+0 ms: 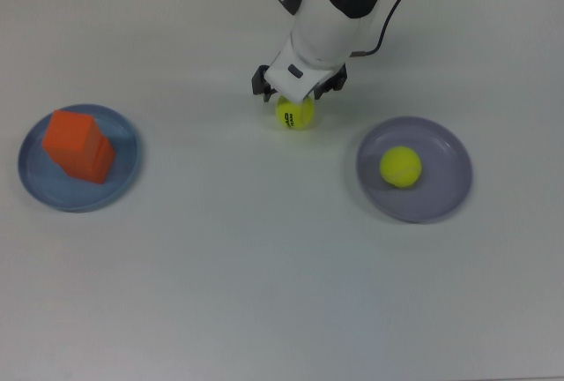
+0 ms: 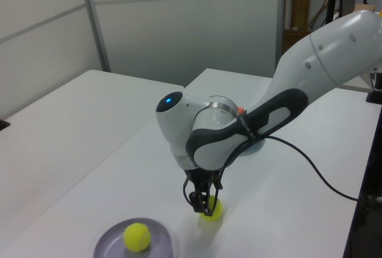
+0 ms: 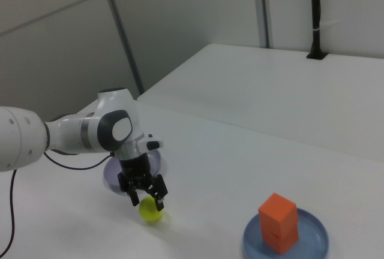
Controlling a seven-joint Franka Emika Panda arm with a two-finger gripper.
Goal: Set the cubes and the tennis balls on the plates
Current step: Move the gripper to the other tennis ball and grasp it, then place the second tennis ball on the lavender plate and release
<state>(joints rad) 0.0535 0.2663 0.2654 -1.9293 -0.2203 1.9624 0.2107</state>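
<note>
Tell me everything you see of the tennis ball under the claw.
The tennis ball is fuzzy yellow-green with small black lettering on top. It sits on the bare white table, between the two plates and on neither. The claw is open, with a finger either side of it; contact cannot be made out.

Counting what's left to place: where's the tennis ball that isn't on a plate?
In the top view, the loose tennis ball lies on the table under the hand, left of the purple plate.

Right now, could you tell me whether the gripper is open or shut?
Open: the gripper has its fingers spread wide, straddling the loose tennis ball on the table.
</note>
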